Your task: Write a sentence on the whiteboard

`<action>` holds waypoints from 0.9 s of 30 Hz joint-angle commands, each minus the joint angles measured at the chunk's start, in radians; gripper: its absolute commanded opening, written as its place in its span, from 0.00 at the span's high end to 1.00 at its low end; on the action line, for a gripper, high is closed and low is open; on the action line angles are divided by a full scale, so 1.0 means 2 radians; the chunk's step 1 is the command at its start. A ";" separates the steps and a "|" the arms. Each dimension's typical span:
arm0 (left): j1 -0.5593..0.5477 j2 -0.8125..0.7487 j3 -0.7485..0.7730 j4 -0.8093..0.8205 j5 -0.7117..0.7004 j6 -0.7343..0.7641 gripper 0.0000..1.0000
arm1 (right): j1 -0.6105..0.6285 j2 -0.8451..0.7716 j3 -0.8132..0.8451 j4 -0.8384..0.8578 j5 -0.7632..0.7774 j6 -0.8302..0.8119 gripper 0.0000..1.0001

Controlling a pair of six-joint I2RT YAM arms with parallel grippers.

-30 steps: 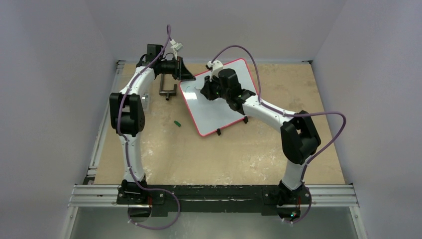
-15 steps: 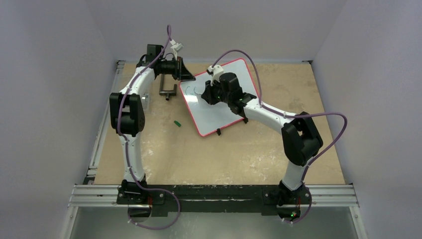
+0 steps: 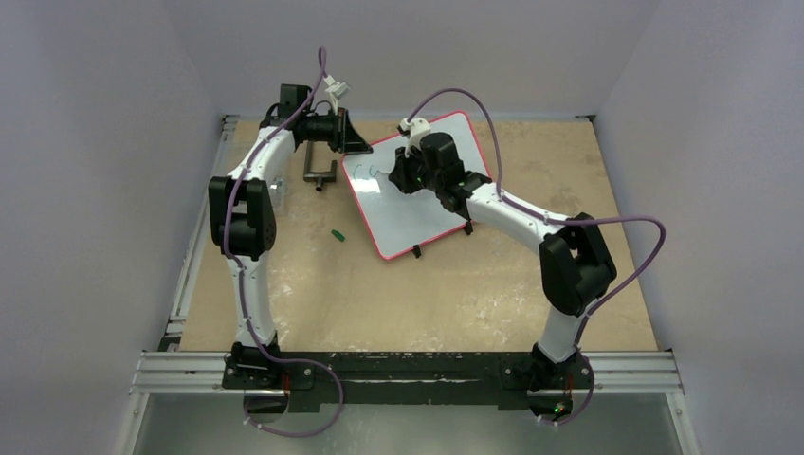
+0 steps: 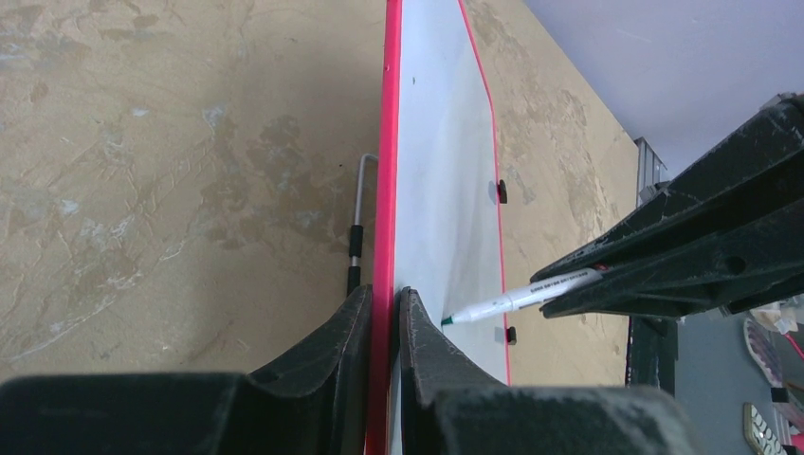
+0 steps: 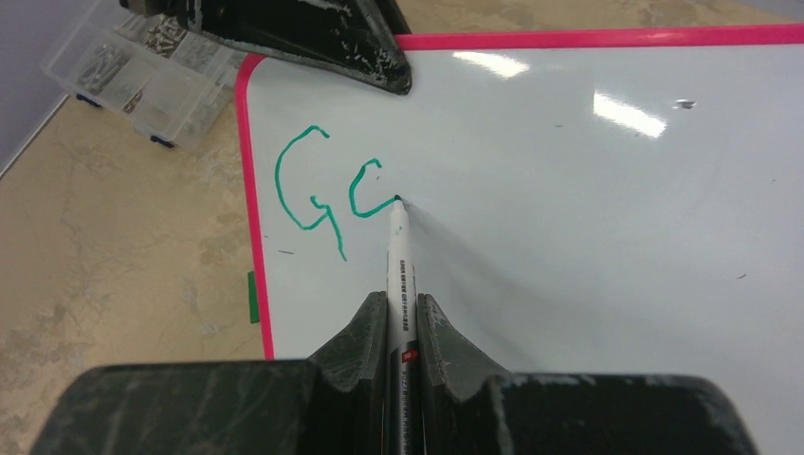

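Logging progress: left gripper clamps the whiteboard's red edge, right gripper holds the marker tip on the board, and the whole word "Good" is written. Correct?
Not all of "Good": the right wrist view shows the sentence is only a green G and an unfinished second letter. The rest holds: left gripper clamps the whiteboard by its edge, right gripper holds the marker tip on it.

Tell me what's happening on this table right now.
The right arm's jaws are shut on a white marker pen with a green tip, its tip touching the glossy white board with a thin red frame. A green handwritten "G" and part of a second letter are down. The left arm's jaws clamp the board's red edge.
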State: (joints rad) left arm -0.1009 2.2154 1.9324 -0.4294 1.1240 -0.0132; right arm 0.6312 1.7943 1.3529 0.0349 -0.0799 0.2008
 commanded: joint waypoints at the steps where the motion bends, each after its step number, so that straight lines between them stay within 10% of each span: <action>1: -0.009 -0.024 -0.010 0.002 -0.002 0.029 1.00 | -0.010 0.011 0.041 -0.028 0.031 -0.003 1.00; 27: -0.009 -0.025 -0.014 0.006 -0.002 0.028 1.00 | 0.007 0.040 0.068 -0.033 -0.024 -0.001 1.00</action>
State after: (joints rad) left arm -0.1013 2.2127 1.9236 -0.4221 1.1213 -0.0128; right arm 0.6353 1.8603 1.4620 -0.0067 -0.1234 0.2012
